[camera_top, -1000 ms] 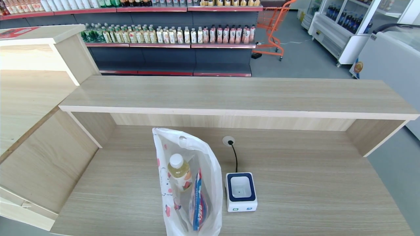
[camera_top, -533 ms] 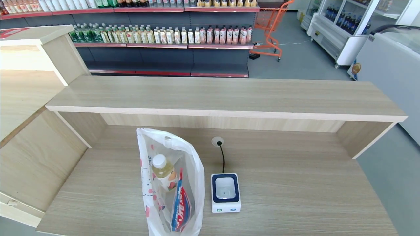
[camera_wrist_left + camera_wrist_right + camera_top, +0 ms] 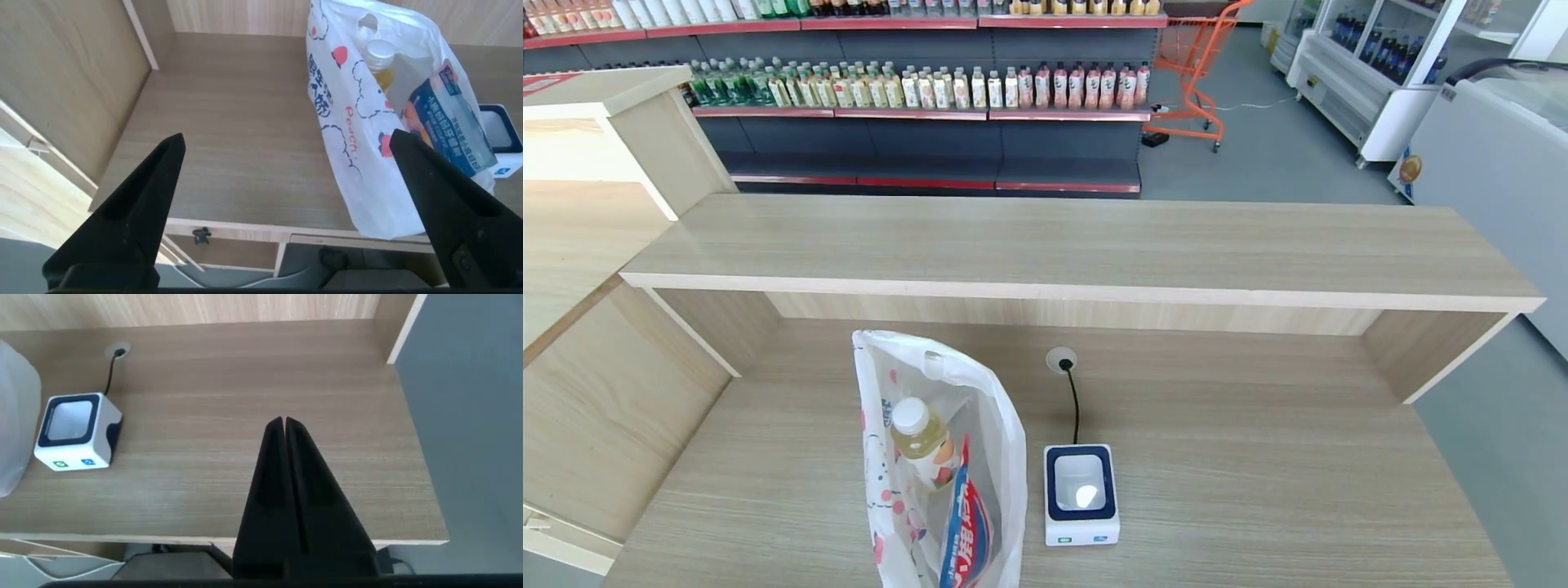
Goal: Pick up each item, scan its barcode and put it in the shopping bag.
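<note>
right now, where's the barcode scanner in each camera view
Head view: the scanner sits on the counter, low centre, just right of the shopping bag.
Left wrist view: the scanner peeks out from behind the shopping bag, partly hidden.
Right wrist view: the scanner shows whole, next to a sliver of the shopping bag.
Shared landmark: the shopping bag, beside the scanner in every view.

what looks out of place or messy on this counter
Nothing stands out. The shopping bag stands upright on the counter with a bottle and a packet inside, the scanner sits beside it with its cable running to a hole, and nothing is spilled.
</note>
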Robot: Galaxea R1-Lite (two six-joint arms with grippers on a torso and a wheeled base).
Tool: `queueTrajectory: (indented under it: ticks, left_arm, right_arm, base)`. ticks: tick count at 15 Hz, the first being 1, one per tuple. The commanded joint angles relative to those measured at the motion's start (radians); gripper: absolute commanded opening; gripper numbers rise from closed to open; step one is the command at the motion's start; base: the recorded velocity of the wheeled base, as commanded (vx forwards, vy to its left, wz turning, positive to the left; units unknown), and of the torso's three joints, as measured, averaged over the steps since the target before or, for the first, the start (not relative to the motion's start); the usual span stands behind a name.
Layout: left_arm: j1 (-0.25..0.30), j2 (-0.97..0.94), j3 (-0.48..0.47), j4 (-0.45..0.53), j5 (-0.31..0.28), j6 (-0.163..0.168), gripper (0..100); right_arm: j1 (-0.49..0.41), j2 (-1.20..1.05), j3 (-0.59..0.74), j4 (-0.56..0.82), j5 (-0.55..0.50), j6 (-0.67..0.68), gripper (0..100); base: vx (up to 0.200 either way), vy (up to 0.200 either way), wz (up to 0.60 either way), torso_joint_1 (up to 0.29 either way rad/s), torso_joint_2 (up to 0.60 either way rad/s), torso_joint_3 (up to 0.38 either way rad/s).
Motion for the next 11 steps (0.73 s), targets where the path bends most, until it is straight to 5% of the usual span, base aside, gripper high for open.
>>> queueTrajectory:
  ticks: [1,11]
  left_arm:
    - [0.0,0.0,0.0,0.0,0.0,0.0,100]
    - [0.0,0.0,0.0,0.0,0.0,0.0,100]
  right_arm:
    - [0.001,0.002,0.0,0.001,0.0,0.0,0]
    - [0.001,0.002,0.0,0.001,0.0,-0.004,0]
  base:
    - [0.0,0.0,0.0,0.0,0.0,0.0]
    - [0.0,0.0,0.0,0.0,0.0,0.0]
